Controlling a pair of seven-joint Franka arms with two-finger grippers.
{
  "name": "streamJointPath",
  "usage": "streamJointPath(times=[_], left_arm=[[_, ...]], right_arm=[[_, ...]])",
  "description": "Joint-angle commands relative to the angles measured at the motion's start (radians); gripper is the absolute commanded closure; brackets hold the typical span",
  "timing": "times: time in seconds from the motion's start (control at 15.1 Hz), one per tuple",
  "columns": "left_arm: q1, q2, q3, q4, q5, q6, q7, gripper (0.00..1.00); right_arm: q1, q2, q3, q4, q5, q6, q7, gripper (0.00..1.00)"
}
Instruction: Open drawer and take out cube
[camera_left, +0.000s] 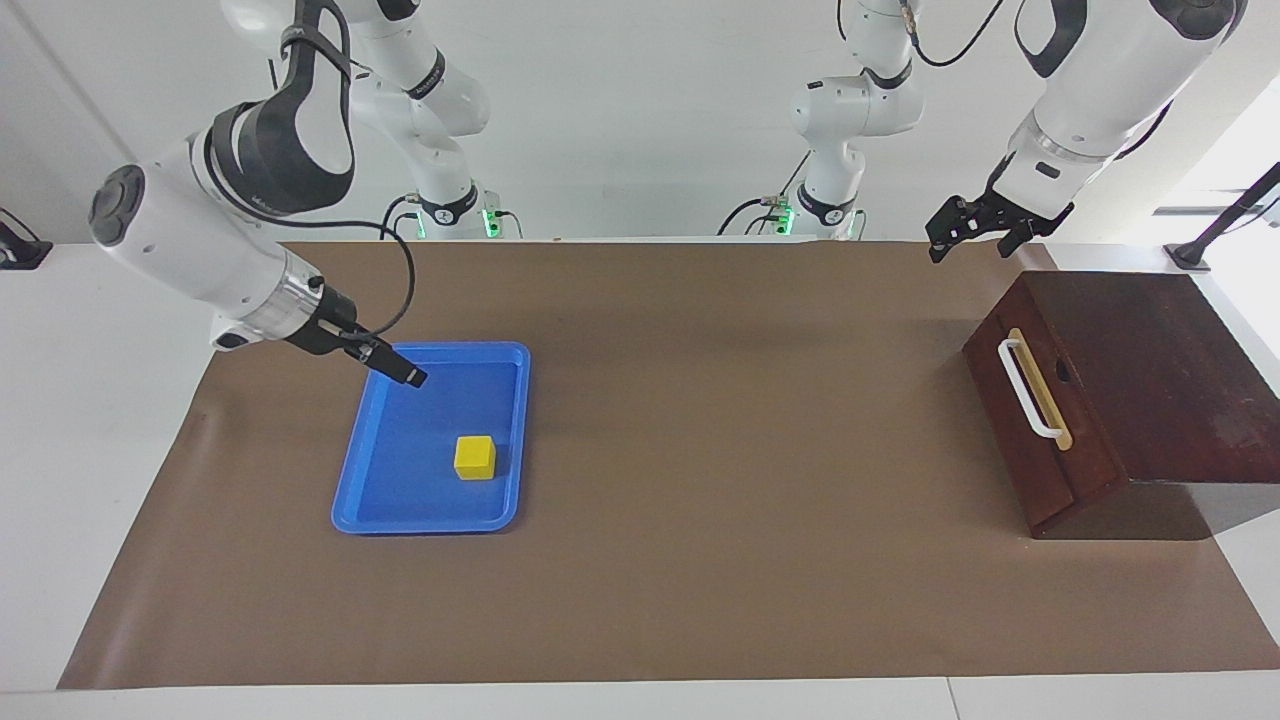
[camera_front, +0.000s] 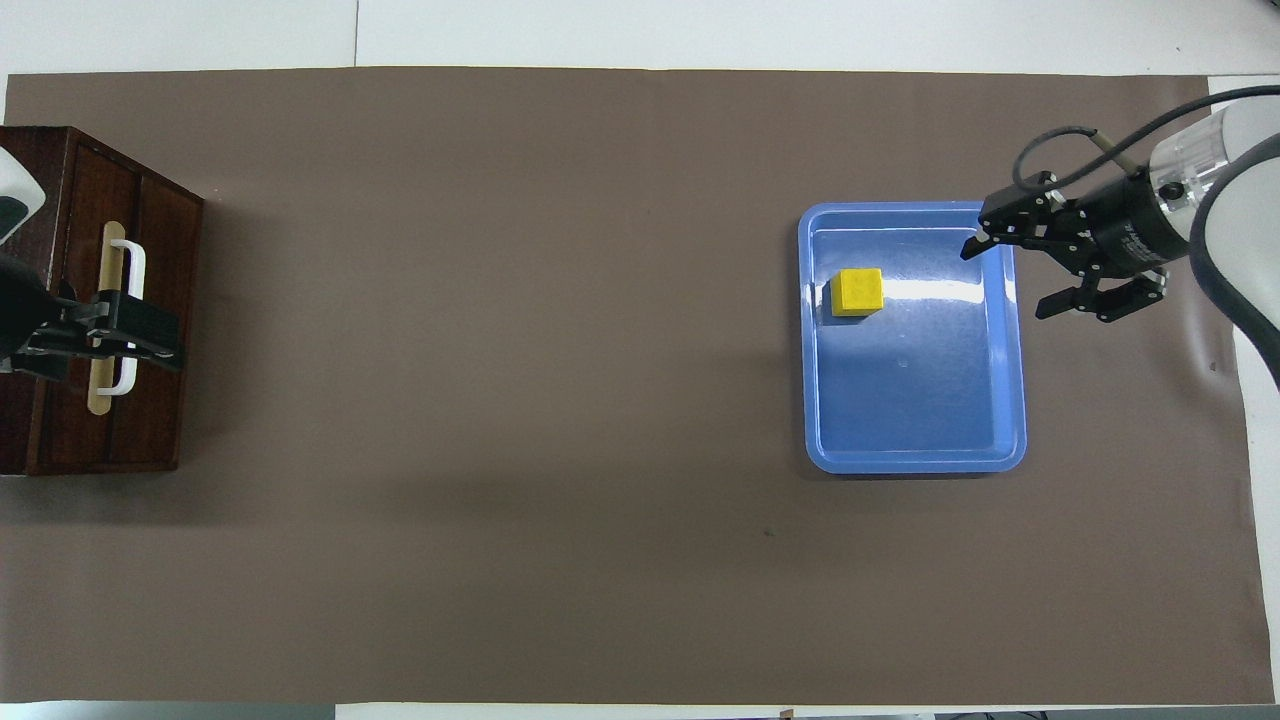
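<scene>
Cube (camera_left: 475, 457) bright yellow, solid, in blue tray (camera_left: 365, 470); drawer (camera_left: 1030, 425) shut.

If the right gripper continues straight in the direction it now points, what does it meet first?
Probably the floor of the blue tray. The right gripper hangs over the tray's rim nearer the robots, slanting down toward the cube. Its line seems to reach the floor just short of the cube, though depth is uncertain.

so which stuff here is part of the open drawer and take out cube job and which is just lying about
Part of the job:
- dark reddish-brown wooden drawer with white bar handle, shut
- small yellow cube, lying in the tray
- left gripper, open, over the drawer box
- right gripper, open, over the tray's rim

Just lying about:
- flat blue plastic tray
- brown table mat
</scene>
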Motion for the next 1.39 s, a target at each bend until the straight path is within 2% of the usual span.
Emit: streamJointPath(times=[0.0, 0.2, 0.33, 0.46, 0.66, 0.86, 1.06, 1.32], left_arm=[[0.004, -0.03, 0.003, -0.035, 0.002, 0.015, 0.009, 0.0], [0.004, -0.03, 0.003, -0.035, 0.002, 0.019, 0.009, 0.0], [0.004, -0.03, 0.003, -0.035, 0.002, 0.019, 0.009, 0.0], [0.002, -0.03, 0.003, -0.035, 0.002, 0.019, 0.009, 0.0], [0.004, -0.03, 0.003, -0.035, 0.002, 0.019, 0.009, 0.0], [0.004, -0.03, 0.003, -0.035, 0.002, 0.019, 0.009, 0.0], [0.004, -0.03, 0.003, -0.035, 0.002, 0.019, 0.009, 0.0], [0.004, -0.03, 0.003, -0.035, 0.002, 0.019, 0.009, 0.0]], right_arm=[[0.007, -0.089, 0.013, -0.019, -0.151, -0.017, -0.279, 0.0], [0.018, -0.144, 0.014, -0.019, -0.219, -0.015, -0.478, 0.0], [0.019, -0.183, 0.014, -0.017, -0.25, -0.039, -0.534, 0.0], [0.019, -0.224, 0.013, -0.007, -0.254, -0.122, -0.535, 0.0], [0.019, -0.23, 0.011, 0.027, -0.285, -0.26, -0.538, 0.0], [0.019, -0.227, 0.007, -0.009, -0.288, -0.238, -0.537, 0.0], [0.021, -0.224, 0.007, -0.06, -0.305, -0.141, -0.532, 0.0], [0.024, -0.227, 0.007, -0.08, -0.31, -0.11, -0.531, 0.0]])
